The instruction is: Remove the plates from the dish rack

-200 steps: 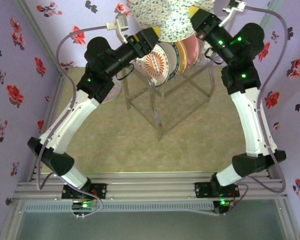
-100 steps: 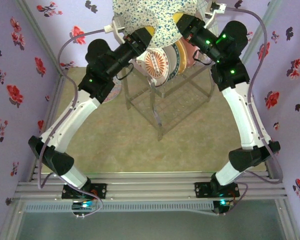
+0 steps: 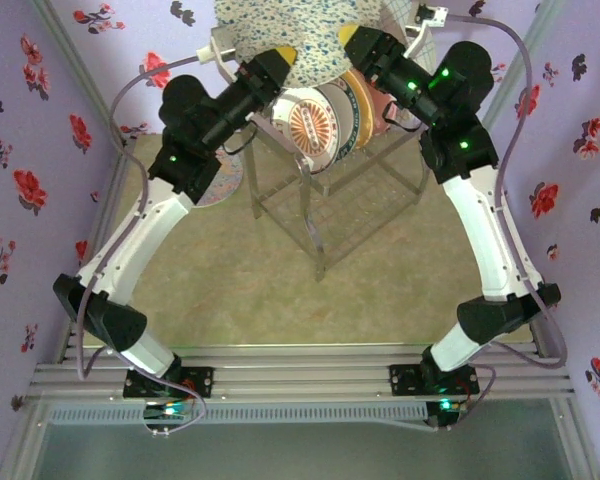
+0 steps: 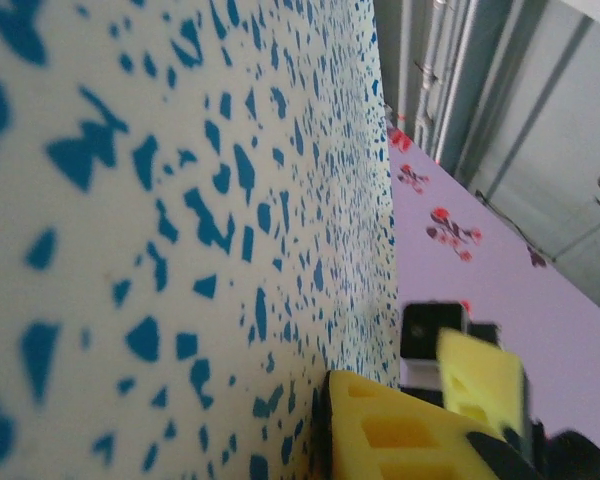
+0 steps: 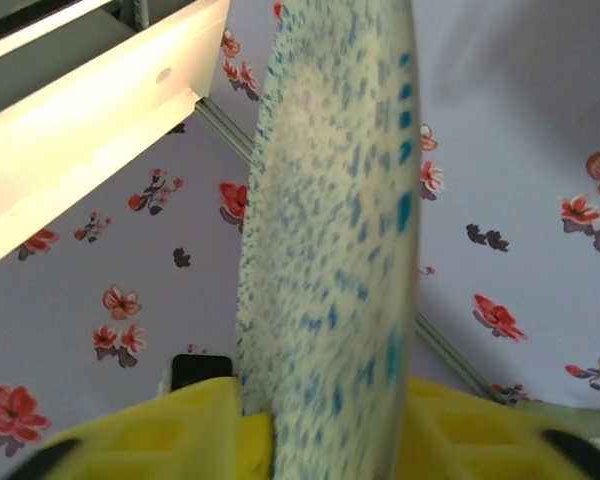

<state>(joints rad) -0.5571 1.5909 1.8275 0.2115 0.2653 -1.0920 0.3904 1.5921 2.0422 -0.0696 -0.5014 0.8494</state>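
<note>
The left end effector (image 3: 280, 55) was clamped on the rim of the speckled plate (image 3: 280, 25), with one yellow pad (image 4: 400, 440) flat against the plate's face. The right end effector (image 3: 352, 38) straddled the opposite rim, which sat between its pads (image 5: 170, 440); whether they pressed could not be told. The plate stood on edge above both end effectors. The dish rack (image 3: 315, 235) lay below them, with the other plates (image 3: 315, 125) standing in its slots. Judgement: holding both rims steadied a wide plate for transfer to the counter (image 3: 380, 290).

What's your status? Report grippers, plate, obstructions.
Left gripper clamped on speckled plate. Right gripper straddles its rim, grip unclear. Other plates upright in dish rack. No obstruction seen.
</note>
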